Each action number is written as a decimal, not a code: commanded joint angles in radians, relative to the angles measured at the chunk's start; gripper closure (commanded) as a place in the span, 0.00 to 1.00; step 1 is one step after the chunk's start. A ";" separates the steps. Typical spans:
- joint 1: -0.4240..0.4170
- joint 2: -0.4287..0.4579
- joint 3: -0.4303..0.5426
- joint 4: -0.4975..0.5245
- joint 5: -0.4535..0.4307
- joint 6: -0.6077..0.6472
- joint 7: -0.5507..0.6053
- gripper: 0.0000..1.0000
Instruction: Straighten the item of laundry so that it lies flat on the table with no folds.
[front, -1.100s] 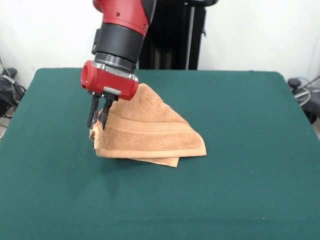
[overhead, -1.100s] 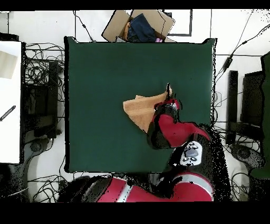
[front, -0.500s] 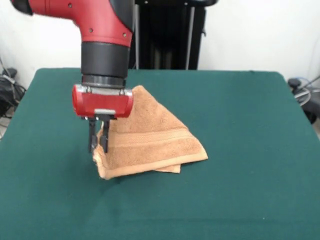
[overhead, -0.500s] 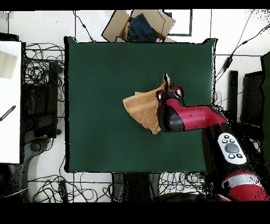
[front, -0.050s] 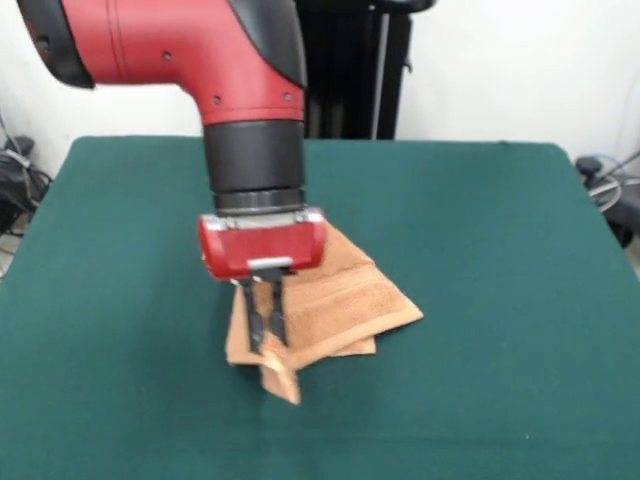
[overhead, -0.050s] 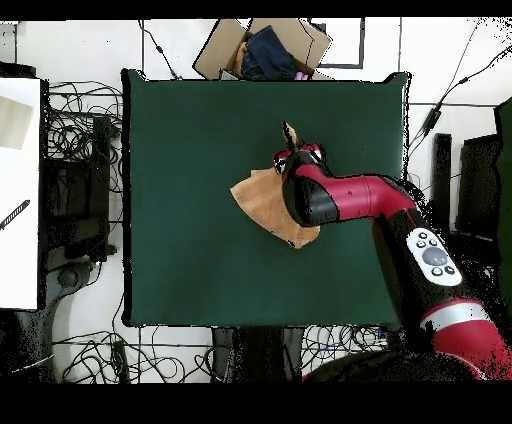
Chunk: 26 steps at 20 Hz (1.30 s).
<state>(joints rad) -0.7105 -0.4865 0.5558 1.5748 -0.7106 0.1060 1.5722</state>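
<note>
Dark green table (front, -0.050s: 480, 250) (overhead, -0.050s: 200, 150); folded orange-tan towel (front, -0.050s: 350, 300) (overhead, -0.050s: 258, 198) lying near centre.

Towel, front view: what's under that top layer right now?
A second layer of the towel peeks out at its near edge, so it is folded. The pincer grips a corner. Beneath is the table; the arm hides the towel's far part.

One towel (front, -0.050s: 345, 300), one table (front, -0.050s: 500, 250), one cardboard box (overhead, -0.050s: 225, 48).
</note>
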 joint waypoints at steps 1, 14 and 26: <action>-0.034 0.059 0.242 -0.047 0.008 0.107 -0.109 1.00; 0.010 -0.006 0.222 0.001 -0.008 0.090 -0.024 1.00; 0.097 -0.023 0.174 0.060 -0.014 0.005 0.068 1.00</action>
<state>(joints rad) -0.6679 -0.5003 0.7144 1.5746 -0.7112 0.1065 1.5722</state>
